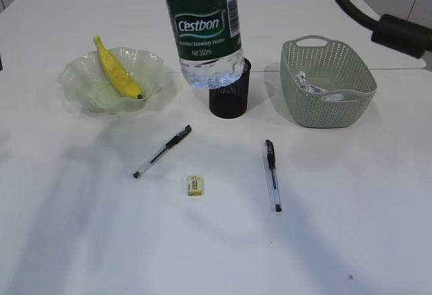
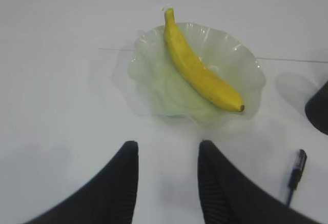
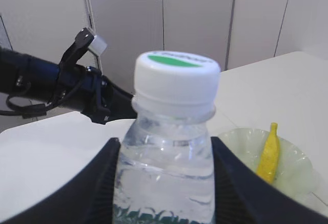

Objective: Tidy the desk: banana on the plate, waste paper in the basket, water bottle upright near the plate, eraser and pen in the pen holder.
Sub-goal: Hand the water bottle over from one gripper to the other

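Observation:
The water bottle (image 1: 202, 25) hangs upright in the air, its base showing in front of the black mesh pen holder (image 1: 229, 96). My right gripper (image 3: 164, 144) is shut on the bottle's shoulder just below the white cap (image 3: 177, 78). The banana (image 1: 118, 69) lies in the pale green plate (image 1: 74, 79). My left gripper (image 2: 168, 144) is open and empty above the bare desk (image 1: 81, 227), just short of the plate (image 2: 154, 75). Two pens (image 1: 162, 151) (image 1: 272, 173) and the eraser (image 1: 194, 185) lie on the desk. Waste paper (image 1: 310, 86) sits in the basket (image 1: 327, 109).
The right arm's black cable (image 1: 378, 18) crosses the top right corner above the basket. In the right wrist view the left arm (image 3: 51, 80) stretches behind the bottle. One pen's end (image 2: 296, 170) and the pen holder's edge (image 2: 319, 106) show right of the left gripper.

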`<state>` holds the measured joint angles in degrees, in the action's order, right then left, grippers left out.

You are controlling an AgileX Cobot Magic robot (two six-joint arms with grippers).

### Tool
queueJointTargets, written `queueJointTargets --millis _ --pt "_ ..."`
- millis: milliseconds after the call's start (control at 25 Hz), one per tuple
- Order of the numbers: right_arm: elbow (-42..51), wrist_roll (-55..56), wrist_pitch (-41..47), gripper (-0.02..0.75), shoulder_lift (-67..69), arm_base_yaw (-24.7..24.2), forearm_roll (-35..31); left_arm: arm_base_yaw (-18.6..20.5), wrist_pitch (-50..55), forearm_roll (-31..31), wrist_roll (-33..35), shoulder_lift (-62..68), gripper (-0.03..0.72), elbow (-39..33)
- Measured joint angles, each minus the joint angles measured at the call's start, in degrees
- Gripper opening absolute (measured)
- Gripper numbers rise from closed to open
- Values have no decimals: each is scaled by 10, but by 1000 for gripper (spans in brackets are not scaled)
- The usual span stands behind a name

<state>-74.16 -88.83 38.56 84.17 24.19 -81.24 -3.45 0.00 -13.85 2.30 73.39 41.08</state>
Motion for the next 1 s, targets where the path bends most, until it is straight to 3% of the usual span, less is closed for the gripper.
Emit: queueJointTargets --millis 240,400,520,800,1000 --pt "0 0 -3 345 0 0 -1 -56 -166 31 0 0 276 -69" --pt "0 0 -5 344 0 0 -1 -95 -213 88 -16 1 286 -73" --pt "0 0 -9 344 0 0 -2 -113 -251 164 -102 2 287 -73" --pt "0 -1 -20 344 0 0 -4 -125 -386 451 -367 2 345 -73" --pt "0 -2 -21 344 0 0 -5 -126 -481 580 -443 2 441 -73"
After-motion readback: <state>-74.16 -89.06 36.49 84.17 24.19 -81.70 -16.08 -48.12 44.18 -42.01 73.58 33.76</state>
